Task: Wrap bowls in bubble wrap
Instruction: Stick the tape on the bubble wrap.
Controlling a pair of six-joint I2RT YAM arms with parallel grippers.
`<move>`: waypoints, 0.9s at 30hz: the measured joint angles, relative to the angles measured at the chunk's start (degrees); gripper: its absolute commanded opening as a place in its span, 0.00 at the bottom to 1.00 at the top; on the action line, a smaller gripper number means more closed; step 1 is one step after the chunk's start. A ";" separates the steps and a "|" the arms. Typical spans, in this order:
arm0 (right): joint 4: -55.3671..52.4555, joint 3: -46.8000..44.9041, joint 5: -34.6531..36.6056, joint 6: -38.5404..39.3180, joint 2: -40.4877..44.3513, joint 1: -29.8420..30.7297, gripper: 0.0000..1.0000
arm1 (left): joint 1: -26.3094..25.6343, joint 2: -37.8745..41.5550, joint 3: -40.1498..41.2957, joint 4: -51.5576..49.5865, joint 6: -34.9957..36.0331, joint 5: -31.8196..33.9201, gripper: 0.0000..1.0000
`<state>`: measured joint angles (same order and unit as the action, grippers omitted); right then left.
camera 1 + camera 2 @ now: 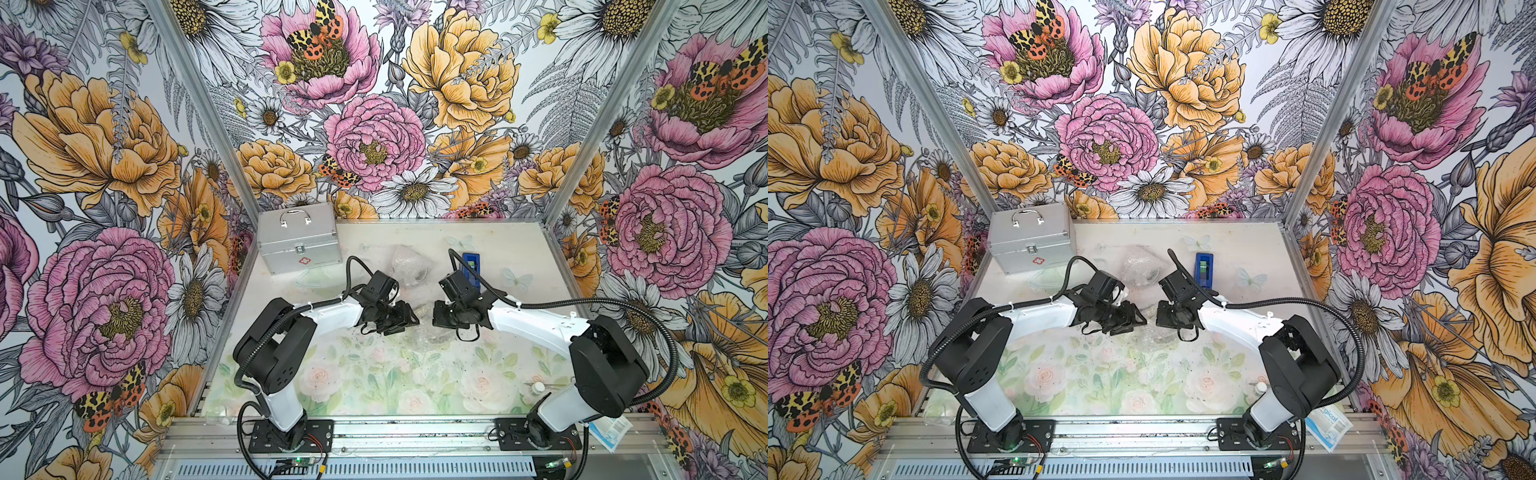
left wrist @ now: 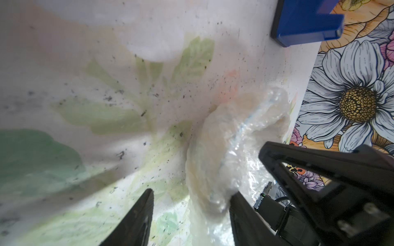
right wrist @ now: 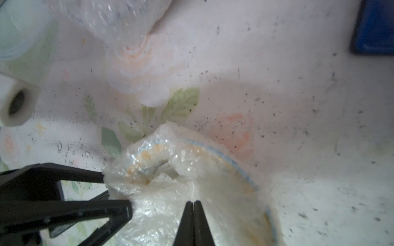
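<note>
A bowl lies wrapped in bubble wrap [image 3: 170, 204] at the table's middle, between my two arms. Its blue rim [image 3: 232, 164] and yellow pattern show through the plastic. My right gripper [image 3: 193, 202] is shut, its tips resting on top of the wrap with nothing visibly between them. My left gripper [image 2: 191, 192] is open, its fingers [image 3: 128, 207] straddling the bundle's crumpled edge [image 2: 215, 187]. The bundle [image 1: 424, 330] is largely hidden by both wrists in both top views. A second crumpled bundle of bubble wrap [image 1: 409, 266] lies farther back.
A silver case [image 1: 297, 237] stands at the back left. A blue tape dispenser [image 1: 471, 268] sits behind the right wrist. A small white bottle [image 1: 538, 388] is near the right arm's base. A clear container [image 1: 220, 413] lies at the front left edge.
</note>
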<state>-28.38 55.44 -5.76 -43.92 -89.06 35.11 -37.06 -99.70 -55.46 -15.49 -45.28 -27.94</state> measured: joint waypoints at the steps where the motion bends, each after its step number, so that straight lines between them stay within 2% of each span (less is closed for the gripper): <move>1: 0.07 0.70 0.02 0.07 -0.31 -0.28 0.00 | -0.15 -0.22 0.00 0.35 0.02 0.02 0.55; 12: 2.45 2.19 0.22 1.20 -5.90 -0.85 0.00 | -0.59 -1.27 0.00 2.03 -0.42 -0.17 0.48; 15: 2.62 1.53 0.20 1.18 -5.05 -0.76 0.01 | -0.57 -1.62 -0.04 2.25 -0.39 -0.26 0.43; 17: 2.16 0.92 0.44 1.16 -3.41 -0.22 0.08 | -0.59 -2.29 -0.31 2.54 -0.44 -0.66 0.40; 20: 1.38 0.57 1.11 1.14 -0.35 1.27 0.11 | -0.57 -2.89 -0.66 2.97 -0.72 -1.07 0.35; 27: 0.83 -3.89 1.68 -0.33 3.43 5.35 0.06 | -0.52 -2.93 -0.92 3.65 -1.27 -1.07 0.24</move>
<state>-27.55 51.55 -4.08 -44.25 -85.62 40.47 -37.58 -102.63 -56.38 -11.84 -46.54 -29.02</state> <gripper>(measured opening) 0.072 0.260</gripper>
